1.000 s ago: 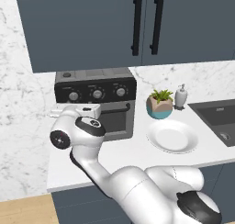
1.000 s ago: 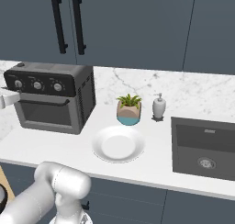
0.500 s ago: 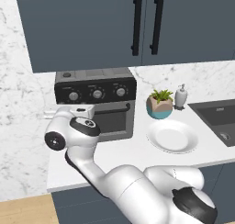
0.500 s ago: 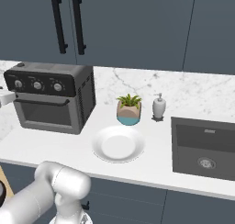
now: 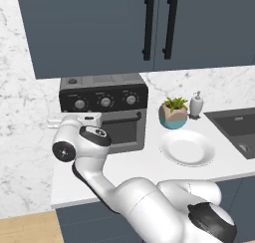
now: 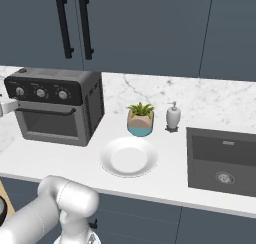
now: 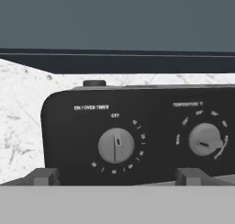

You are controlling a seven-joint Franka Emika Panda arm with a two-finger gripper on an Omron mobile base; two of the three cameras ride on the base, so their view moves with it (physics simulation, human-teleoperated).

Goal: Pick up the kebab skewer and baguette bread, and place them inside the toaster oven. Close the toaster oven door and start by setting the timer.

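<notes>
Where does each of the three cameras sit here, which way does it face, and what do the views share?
Left base view: behind the arm to its left, looking forward and down at the counter; the white arm rises from the lower right to the toaster oven.
Right base view: behind the arm to its right; an arm link shows at lower left, before the plate.
Hand view: on the hand, facing the oven's timer knob, between the open gripper tips.
Shared: both base views show oven, plate, potted plant, soap dispenser and sink.
</notes>
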